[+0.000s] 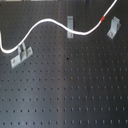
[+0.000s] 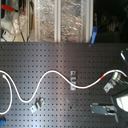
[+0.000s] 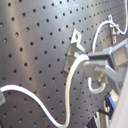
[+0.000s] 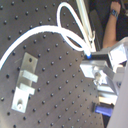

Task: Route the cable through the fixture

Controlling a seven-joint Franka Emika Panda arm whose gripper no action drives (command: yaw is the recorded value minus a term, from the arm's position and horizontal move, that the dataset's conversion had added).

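Observation:
The white cable (image 1: 47,21) snakes across the black pegboard in both exterior views, with its red band (image 1: 103,17) near the right end. The fixture (image 1: 114,27), a small slanted silver angle bracket, stands just right of and below that band, apart from the cable. It also shows in the second exterior view as fixture (image 2: 108,86), close to the red band (image 2: 102,76). My gripper is out of the first exterior view. In both wrist views the gripper (image 3: 92,62) (image 4: 92,59) looks shut on the cable (image 3: 74,75) well away from the red band.
A long flat pronged bracket (image 1: 21,55) sits at the first exterior view's left under the cable. A narrow straight clip (image 1: 70,22) stands at top centre. The arm (image 2: 120,100) fills the second exterior view's right edge. Shelves and clutter (image 2: 45,20) lie behind the board.

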